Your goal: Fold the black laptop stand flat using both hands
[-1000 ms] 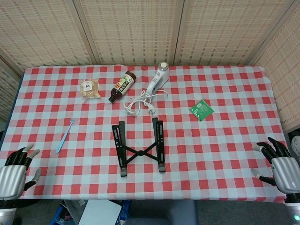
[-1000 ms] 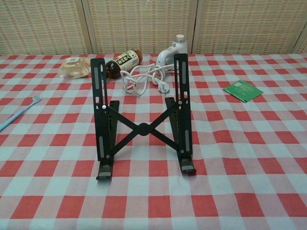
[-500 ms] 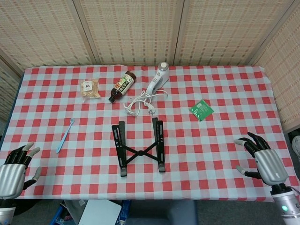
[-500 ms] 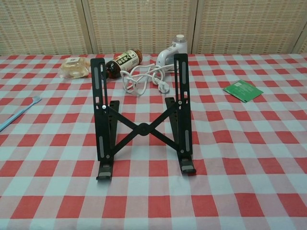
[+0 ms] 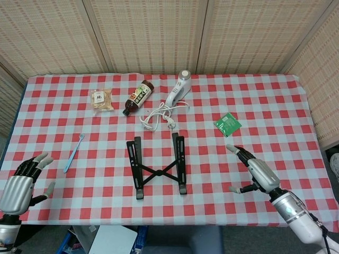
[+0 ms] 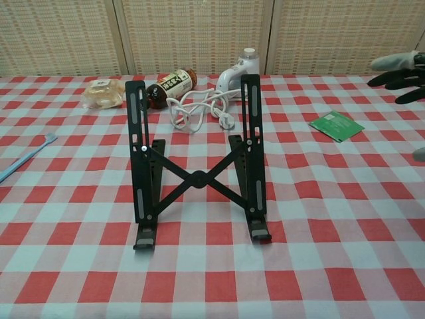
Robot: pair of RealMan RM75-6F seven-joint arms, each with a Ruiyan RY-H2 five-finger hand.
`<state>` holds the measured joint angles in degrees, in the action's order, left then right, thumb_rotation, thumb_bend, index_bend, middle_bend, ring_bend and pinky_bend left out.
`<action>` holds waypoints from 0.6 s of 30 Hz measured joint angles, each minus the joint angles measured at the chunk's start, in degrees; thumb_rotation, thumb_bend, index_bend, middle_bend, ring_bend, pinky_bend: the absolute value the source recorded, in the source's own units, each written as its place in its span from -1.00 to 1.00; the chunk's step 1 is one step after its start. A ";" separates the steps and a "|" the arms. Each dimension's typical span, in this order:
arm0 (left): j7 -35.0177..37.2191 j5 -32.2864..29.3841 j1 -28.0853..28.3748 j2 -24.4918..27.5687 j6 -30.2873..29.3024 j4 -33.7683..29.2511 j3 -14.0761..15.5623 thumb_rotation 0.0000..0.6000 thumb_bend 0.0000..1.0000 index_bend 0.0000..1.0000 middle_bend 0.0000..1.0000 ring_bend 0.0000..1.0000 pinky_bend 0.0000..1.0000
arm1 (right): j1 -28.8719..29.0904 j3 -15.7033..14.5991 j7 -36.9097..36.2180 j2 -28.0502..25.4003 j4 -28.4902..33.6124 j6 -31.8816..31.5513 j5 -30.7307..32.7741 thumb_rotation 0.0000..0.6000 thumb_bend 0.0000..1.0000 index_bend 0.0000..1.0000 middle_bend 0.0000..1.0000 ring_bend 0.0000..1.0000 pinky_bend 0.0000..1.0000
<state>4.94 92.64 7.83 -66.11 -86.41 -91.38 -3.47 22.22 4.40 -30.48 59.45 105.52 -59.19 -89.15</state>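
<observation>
The checked table [image 5: 275, 100] carries the black laptop stand [image 5: 157, 166] near its middle front, propped open with its 2 rails raised and an X brace between them, and neither hand touches it. Folding it looks not yet begun, and the likely failure is uneven pressure: if only 1 hand reaches a rail, the light frame would probably skid across the cloth or twist on its brace rather than collapse. A sweep from behind could also snag the white cord [image 5: 157, 115] of the handheld appliance [image 5: 178, 90], or nudge the brown bottle [image 5: 137, 97] lying just beyond the stand. The right hand [image 5: 256, 171] hovers well to the stand's right, fingers spread wide and holding nothing; the chest view catches only its fingertips at the frame edge, so its height above the cloth is hard to judge. The left hand [image 5: 24, 181] sits at the near left corner, likewise spread and empty, near the blue toothbrush [image 5: 73, 152].
</observation>
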 measured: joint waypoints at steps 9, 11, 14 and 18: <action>20.09 0.48 9.64 0.91 10.19 0.85 -2.09 -0.97 -0.56 -0.80 -0.72 -0.67 -0.55 | 7.12 2.34 -6.19 5.97 -2.03 8.45 5.64 1.00 -1.00 -1.00 -0.92 -1.00 -0.87; 22.68 0.08 11.89 0.54 12.77 1.54 -2.69 -1.00 -0.58 -0.80 -0.72 -0.66 -0.54 | 7.70 2.69 -5.77 7.71 -2.84 8.83 6.56 1.00 -1.00 -1.00 -0.92 -1.00 -0.88; 26.71 -1.17 14.86 -0.40 16.56 2.64 -3.60 -1.00 -0.59 -0.79 -0.72 -0.65 -0.52 | 8.66 3.15 -5.62 10.21 -4.15 9.63 8.07 1.00 -1.00 -1.00 -0.92 -1.00 -0.91; 31.38 -3.41 18.95 -2.88 21.18 5.14 -4.91 -1.00 -0.59 -0.78 -0.72 -0.64 -0.52 | 9.94 3.83 -6.03 13.43 -6.14 10.60 9.51 1.00 -1.00 -1.00 -0.93 -1.00 -0.98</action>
<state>36.31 89.23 26.78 -68.99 -65.23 -86.23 -8.38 32.16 8.23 -36.51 72.88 99.37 -48.58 -79.64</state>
